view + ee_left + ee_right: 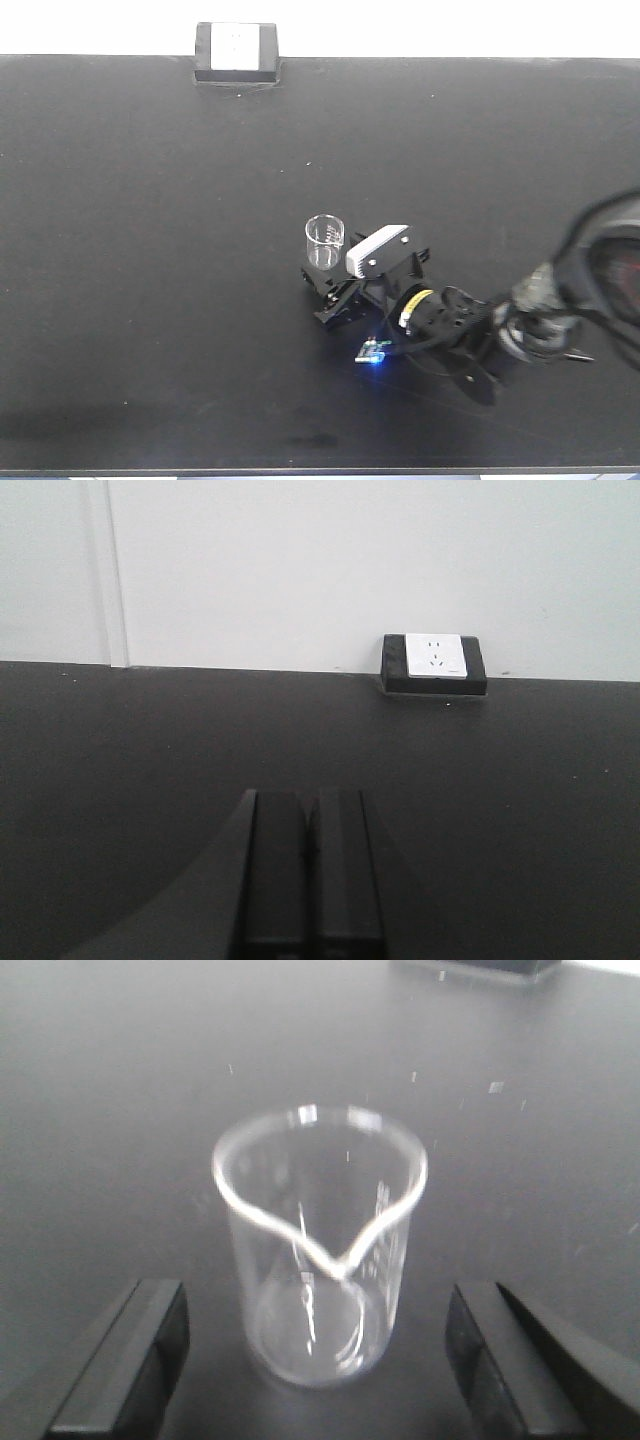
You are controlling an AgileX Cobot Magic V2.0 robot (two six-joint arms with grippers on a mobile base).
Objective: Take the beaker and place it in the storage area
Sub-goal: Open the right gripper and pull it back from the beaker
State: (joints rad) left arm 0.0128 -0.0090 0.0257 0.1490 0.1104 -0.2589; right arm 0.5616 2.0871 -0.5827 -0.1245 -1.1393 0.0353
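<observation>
The beaker (324, 242) is small, clear glass, and stands upright on the black benchtop of the storage area (150, 250). In the right wrist view the beaker (320, 1250) has its spout turned toward the camera, and faint white marks show on its side. My right gripper (322, 292) is open just in front of the glass. Its fingers (150, 1350) stand well apart on either side, touching nothing. My left gripper (313, 865) is shut with nothing in it, low over the bare bench; it is out of the front view.
A small black block with a white socket face (236, 50) sits at the bench's far rim against the white wall; it also shows as the socket block (435, 663) in the left wrist view. The right arm (520, 325) reaches in from the right edge.
</observation>
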